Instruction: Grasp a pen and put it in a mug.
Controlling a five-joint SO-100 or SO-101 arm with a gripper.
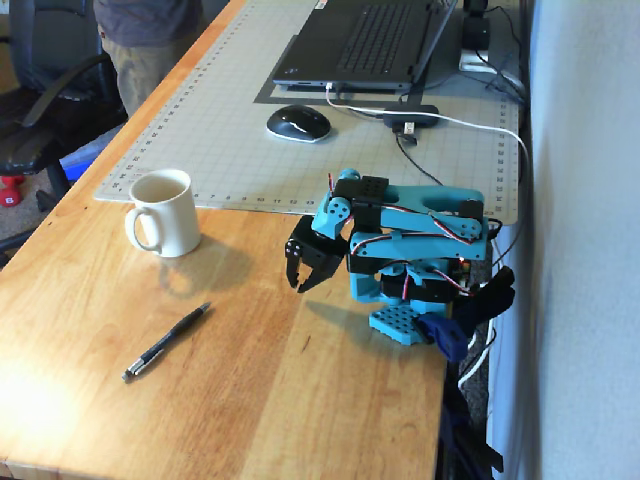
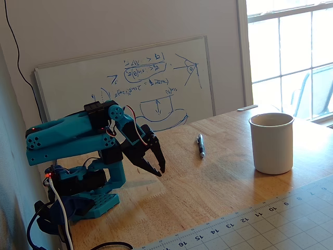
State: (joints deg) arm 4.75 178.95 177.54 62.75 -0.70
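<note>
The wooden table [image 1: 330, 400] carries a grey cutting mat [image 1: 230, 120] at its far part, with a laptop [image 1: 360, 45] and a computer mouse [image 1: 297, 122] on it. The blue arm [image 1: 420, 250] sits folded low over its base at the right edge of the table in a fixed view; this looks like a rest pose, so I judge that the task is at its very beginning and the reach is not yet started.

The mug [image 1: 163, 212] stands upright on the bare wood, just beside the mat's edge, and its opening is free. The gripper [image 1: 303, 266] hangs near the base, pointing down to the table, its jaws only a little apart and with nothing between them. The pen [image 1: 166, 342] lies flat on the wood, well apart from the gripper and also apart from the mug.

The next move calls for unfolding the arm toward the pen, opening the jaws wider, and turning them across the thin barrel.
</note>
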